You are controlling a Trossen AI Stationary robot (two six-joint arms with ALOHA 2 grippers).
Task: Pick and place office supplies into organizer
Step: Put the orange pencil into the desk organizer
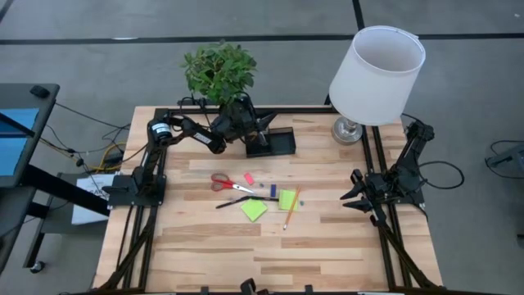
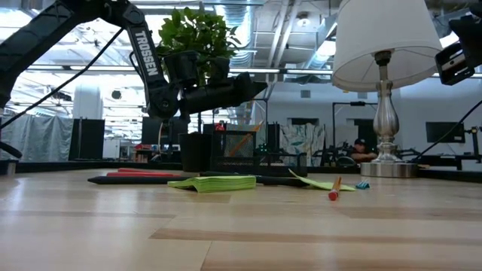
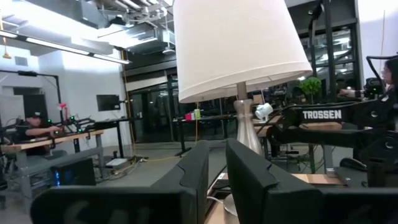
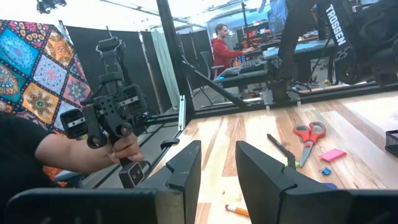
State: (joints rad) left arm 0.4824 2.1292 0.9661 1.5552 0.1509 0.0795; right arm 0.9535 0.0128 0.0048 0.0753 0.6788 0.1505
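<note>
- Left gripper raised over organizer at table's back edge, fingers a narrow gap apart, holding nothing.
- Supplies lie mid-table, well apart from it: scissors, black pen, two green sticky pads, pencil.
- Right gripper parked at right side, fingers apart.

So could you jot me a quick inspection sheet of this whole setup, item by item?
Surface: pale wood table.
Job's things: scissors, two green sticky-note pads, pencil, black pen lie mid-table; organizer at the far edge.
Clutter: lamp, potted plant.
Grippers: left gripper over the organizer, fingers open; right gripper parked at the right side, open.
Cables: bundle off the left edge.
Surroundings: a person's hand holding a controller.
</note>
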